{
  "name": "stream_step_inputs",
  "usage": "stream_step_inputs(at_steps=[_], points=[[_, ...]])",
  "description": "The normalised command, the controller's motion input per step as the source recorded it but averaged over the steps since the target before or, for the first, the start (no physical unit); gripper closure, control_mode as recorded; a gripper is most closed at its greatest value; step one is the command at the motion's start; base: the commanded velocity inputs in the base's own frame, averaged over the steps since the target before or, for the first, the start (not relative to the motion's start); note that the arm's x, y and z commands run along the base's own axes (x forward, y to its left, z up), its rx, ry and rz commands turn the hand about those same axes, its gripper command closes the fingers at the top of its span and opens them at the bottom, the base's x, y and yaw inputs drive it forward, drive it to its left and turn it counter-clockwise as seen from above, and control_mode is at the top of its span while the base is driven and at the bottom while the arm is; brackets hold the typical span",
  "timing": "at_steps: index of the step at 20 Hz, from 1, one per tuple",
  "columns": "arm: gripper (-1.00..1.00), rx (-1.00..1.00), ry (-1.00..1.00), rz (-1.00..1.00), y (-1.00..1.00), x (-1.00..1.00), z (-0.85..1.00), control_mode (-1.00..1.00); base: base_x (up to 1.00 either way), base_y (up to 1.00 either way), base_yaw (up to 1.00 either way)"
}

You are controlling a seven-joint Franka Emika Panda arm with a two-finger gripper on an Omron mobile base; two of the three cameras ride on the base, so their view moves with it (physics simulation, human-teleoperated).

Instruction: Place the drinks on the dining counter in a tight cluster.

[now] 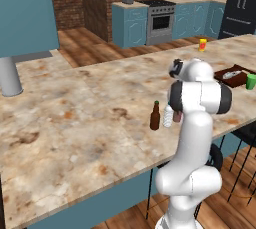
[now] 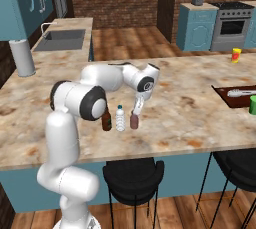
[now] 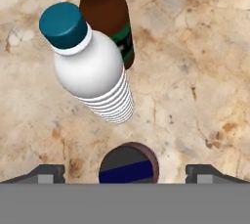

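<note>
Short dark maroon can [image 3: 129, 163] stands at lower centre, beside the pale clear plastic water bottle [image 3: 95, 71] and brown glass bottle [image 3: 108, 10], near the beige marbled stone dining counter [image 2: 200, 118] edge; gripper [image 3: 127, 171] released, fingertips well clear of the can; bottle top cut off.

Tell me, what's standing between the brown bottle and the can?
The water bottle stands between the brown bottle and the can; the right base view shows it.

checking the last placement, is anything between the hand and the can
Nothing visible. The hand is open right above the maroon can, fingers either side of it. The water bottle and brown bottle stand beyond.
</note>
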Motion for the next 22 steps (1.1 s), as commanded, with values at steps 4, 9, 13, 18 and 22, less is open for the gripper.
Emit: stream_step_inputs(at_steps=[4, 9, 13, 18, 22], points=[[-1.00, 0.00, 0.00, 0.00, 0.00, -0.34, 0.54, -1.00, 0.00, 0.00, 0.00], [-1.00, 0.00, -0.04, 0.00, 0.00, -0.68, 0.20, -1.00, 0.00, 0.00, 0.00], [-1.00, -0.01, -0.02, -0.01, 0.00, -0.82, 0.52, -1.00, 0.00, 0.00, 0.00], [-1.00, -0.06, -0.02, -0.07, 0.06, -0.76, 0.94, -1.00, 0.00, 0.00, 0.00], [-1.00, -0.12, -0.02, -0.20, 0.56, -0.61, 0.54, -1.00, 0.00, 0.00, 0.00]])
